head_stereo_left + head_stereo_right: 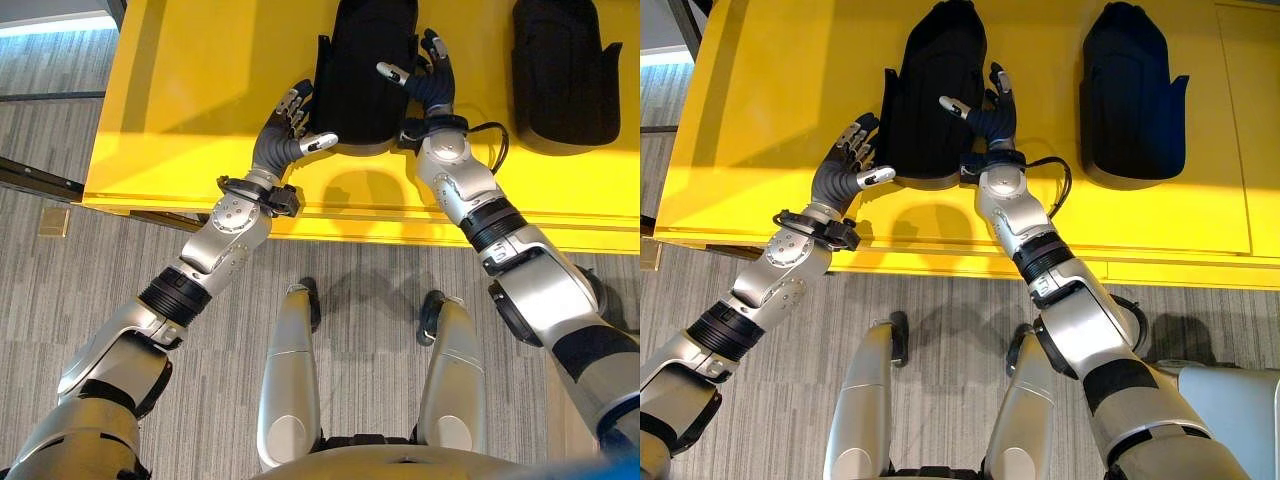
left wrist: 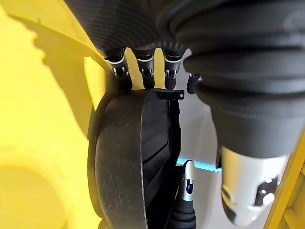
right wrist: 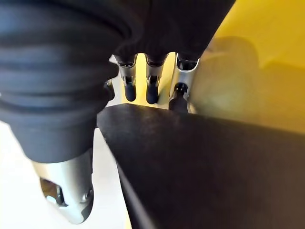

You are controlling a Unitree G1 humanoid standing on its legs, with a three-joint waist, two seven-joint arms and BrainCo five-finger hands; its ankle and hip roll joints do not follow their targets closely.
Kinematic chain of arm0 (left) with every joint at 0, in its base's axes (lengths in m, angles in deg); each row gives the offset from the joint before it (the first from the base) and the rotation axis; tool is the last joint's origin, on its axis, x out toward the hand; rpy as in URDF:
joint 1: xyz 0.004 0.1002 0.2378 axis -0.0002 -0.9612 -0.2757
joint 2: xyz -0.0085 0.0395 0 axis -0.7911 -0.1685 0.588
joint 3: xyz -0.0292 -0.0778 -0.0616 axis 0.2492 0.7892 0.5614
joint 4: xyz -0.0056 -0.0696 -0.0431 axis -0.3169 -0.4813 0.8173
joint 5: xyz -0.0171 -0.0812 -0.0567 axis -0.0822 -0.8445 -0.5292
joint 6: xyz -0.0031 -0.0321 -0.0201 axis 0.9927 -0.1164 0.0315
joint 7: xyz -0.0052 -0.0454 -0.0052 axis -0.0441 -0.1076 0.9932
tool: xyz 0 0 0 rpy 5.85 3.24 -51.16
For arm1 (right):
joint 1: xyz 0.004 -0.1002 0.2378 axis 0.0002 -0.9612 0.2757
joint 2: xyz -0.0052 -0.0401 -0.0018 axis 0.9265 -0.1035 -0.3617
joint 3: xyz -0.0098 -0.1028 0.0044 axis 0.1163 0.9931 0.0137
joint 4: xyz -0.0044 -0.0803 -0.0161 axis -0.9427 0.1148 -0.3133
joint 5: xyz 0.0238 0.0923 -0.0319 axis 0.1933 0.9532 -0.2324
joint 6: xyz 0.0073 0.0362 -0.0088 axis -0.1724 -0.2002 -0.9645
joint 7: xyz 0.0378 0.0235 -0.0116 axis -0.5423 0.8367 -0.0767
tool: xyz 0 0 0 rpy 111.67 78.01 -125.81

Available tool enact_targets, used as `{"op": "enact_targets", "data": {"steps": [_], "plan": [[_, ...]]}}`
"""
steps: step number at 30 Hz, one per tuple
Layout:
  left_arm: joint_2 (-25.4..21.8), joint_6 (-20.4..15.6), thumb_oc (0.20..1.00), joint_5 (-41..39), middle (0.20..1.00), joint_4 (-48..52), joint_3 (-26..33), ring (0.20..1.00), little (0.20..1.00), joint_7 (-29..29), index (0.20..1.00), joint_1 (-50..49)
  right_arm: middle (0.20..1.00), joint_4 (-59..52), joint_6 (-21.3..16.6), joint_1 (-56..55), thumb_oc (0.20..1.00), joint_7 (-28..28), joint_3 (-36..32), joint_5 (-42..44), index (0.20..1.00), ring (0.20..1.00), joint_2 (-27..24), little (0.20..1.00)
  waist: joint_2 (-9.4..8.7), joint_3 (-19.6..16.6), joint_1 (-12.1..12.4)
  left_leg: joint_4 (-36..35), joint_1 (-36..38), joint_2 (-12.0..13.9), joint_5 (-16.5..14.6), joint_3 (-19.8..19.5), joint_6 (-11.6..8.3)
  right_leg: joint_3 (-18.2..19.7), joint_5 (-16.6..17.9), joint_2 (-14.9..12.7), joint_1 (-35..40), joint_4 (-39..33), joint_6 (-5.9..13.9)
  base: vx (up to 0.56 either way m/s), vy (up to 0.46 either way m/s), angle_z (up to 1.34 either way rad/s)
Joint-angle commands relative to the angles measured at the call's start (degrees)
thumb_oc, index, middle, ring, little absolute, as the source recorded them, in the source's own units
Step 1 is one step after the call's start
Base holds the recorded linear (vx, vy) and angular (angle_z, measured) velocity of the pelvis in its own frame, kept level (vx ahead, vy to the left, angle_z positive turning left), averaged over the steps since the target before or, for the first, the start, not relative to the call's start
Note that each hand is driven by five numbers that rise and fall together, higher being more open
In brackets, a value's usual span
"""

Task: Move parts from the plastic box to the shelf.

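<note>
Yellow shelf (image 1: 180, 90) bears two black parts (image 1: 360, 70) (image 1: 565, 75); left hand (image 1: 285, 140) and right hand (image 1: 430, 85), fingers spread, flank one.

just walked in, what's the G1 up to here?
It has both hands on one black part lying on the yellow shelf. The left hand is against the part's left side and the right hand against its right, fingers fairly straight, not curled round it. A second black part lies further right, untouched.
</note>
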Motion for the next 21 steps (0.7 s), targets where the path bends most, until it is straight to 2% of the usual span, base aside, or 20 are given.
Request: {"op": "enact_targets", "data": {"steps": [1,21], "plan": [[0.06,-4.36,1.000,-0.86,1.000,10.19,-2.95,1.000,1.000,-3.01,1.000,5.28,1.000,3.49,-0.69,7.46,1.000,0.50,0.66,-0.76,1.000,1.000,2.54,1.000,0.95,0.62,1.87,-3.68,1.61,0.09,-0.06,-1.37,0.54,0.55,-0.05,-0.33,3.30,-3.09,0.07,0.00,0.000,0.00],[0.63,-5.00,1.000,-3.17,1.000,12.37,-6.39,1.000,1.000,-3.73,1.000,7.31,1.000,7.19,-0.34,11.11,1.000,1.12,3.54,-2.32,1.000,1.000,4.05,1.000,0.78,0.30,1.93,-3.74,1.54,0.07,0.21,-1.21,0.57,0.64,0.33,-0.24,3.26,-3.14,0.17,0.00,0.000,0.00]]}}
